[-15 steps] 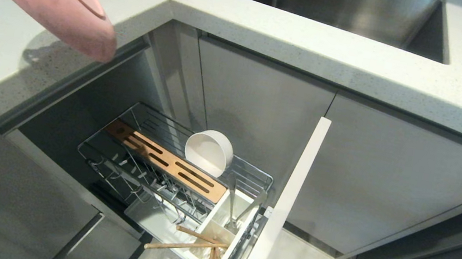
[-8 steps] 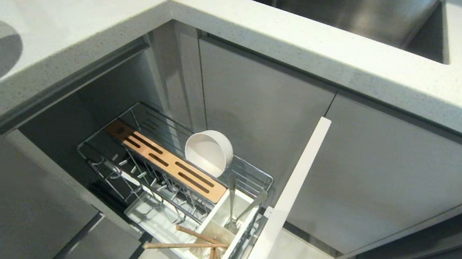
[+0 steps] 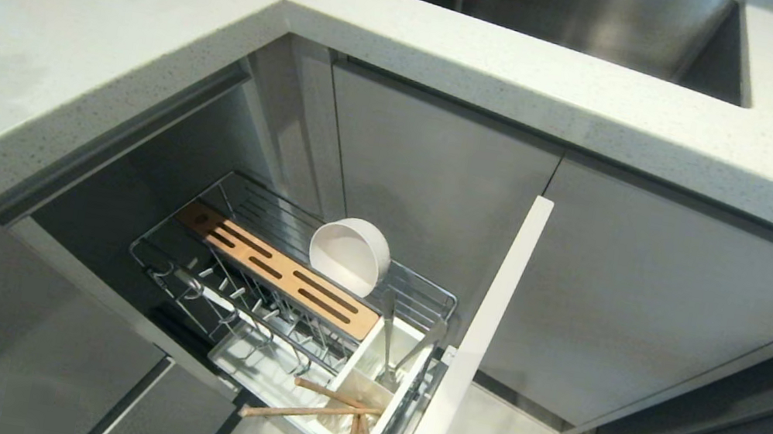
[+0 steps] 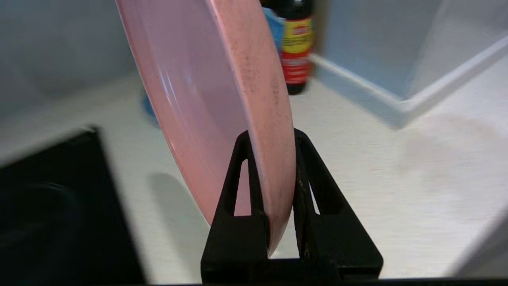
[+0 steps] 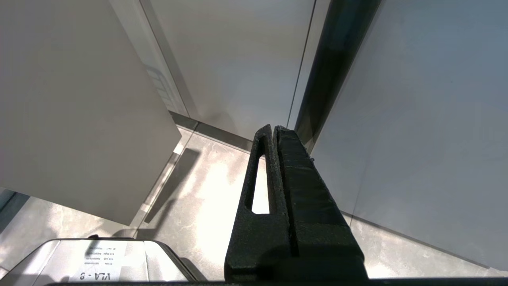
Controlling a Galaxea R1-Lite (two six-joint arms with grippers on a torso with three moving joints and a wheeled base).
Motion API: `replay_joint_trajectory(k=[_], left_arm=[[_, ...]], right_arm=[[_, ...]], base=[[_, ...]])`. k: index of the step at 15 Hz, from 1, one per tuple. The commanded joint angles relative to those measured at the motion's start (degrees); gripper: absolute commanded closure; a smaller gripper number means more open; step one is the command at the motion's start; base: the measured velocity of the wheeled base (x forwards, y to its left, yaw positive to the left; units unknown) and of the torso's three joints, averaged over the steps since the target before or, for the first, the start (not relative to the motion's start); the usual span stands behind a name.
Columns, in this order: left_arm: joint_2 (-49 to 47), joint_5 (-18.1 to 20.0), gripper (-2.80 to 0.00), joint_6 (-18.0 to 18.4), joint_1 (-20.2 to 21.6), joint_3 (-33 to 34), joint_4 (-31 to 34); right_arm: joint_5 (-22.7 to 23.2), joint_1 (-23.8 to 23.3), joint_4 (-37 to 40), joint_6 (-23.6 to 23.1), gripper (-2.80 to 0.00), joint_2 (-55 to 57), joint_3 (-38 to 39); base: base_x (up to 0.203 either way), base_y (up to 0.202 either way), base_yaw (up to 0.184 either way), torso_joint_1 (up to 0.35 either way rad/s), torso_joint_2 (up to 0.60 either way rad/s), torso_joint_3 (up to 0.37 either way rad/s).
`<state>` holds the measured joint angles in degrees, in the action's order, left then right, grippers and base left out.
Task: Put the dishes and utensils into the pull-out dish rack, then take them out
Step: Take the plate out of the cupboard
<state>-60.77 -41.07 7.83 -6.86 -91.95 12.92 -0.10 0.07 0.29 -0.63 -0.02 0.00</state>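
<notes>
The left end effector (image 4: 274,139) grips the pink plate (image 4: 210,99) by its rim, plate upright on edge above the pale speckled desk (image 4: 377,171), near a dark sauce bottle (image 4: 295,43) w/ red-yellow label. The right end effector (image 5: 274,135) hangs low by grey cabinet fronts, its jaws pressed together w/ nothing between.

Below the desk corner the pull-out dish rack (image 3: 281,286) stands out. The white bowl (image 3: 349,254) leans on its side at the back. Chopsticks (image 3: 310,412) lie across the utensil box; the spoon (image 3: 417,352) stands in it. A steel sink (image 3: 585,14) is behind.
</notes>
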Motion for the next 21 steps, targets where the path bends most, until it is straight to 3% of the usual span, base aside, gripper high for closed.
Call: replay_joint_trajectory(k=[1, 3, 7, 10, 13, 18, 21], left_arm=[[-1.8, -0.3, 0.00, 6.8, 3.0, -1.2, 1.1], [-3.9, -0.3, 0.00, 8.1, 5.2, -2.7, 10.3], [-10.1, -0.5, 0.00, 6.8, 5.8, -10.4, 36.5], [-14.0, -4.0, 0.00, 6.1, 5.8, -17.7, 48.4], [-15.9, -6.7, 0.00, 7.2, 5.5, -19.4, 51.4], [-17.9, -6.0, 0.00, 7.0, 1.8, -19.2, 61.0], [-19.5, -6.0, 0.00, 7.1, 1.4, -19.3, 61.8]], right_arm=[[0.0, 0.0, 0.0, 0.0, 0.00, 0.0, 0.0], [0.0, 0.0, 0.0, 0.0, 0.00, 0.0, 0.0], [0.0, 0.0, 0.0, 0.0, 0.00, 0.0, 0.0], [0.0, 0.0, 0.0, -0.1, 0.00, 0.0, 0.0], [0.0, 0.0, 0.0, 0.0, 0.00, -0.1, 0.0], [0.0, 0.0, 0.0, -0.1, 0.00, 0.0, 0.0], [0.0, 0.0, 0.0, -0.1, 0.00, 0.0, 0.0]], base=[[0.000, 0.000, 0.000, 0.000, 0.00, 0.000], [0.000, 0.000, 0.000, 0.000, 0.00, 0.000], [0.000, 0.000, 0.000, 0.000, 0.00, 0.000], [0.000, 0.000, 0.000, 0.000, 0.00, 0.000], [0.000, 0.000, 0.000, 0.000, 0.00, 0.000], [0.000, 0.000, 0.000, 0.000, 0.00, 0.000], [0.000, 0.000, 0.000, 0.000, 0.00, 0.000]])
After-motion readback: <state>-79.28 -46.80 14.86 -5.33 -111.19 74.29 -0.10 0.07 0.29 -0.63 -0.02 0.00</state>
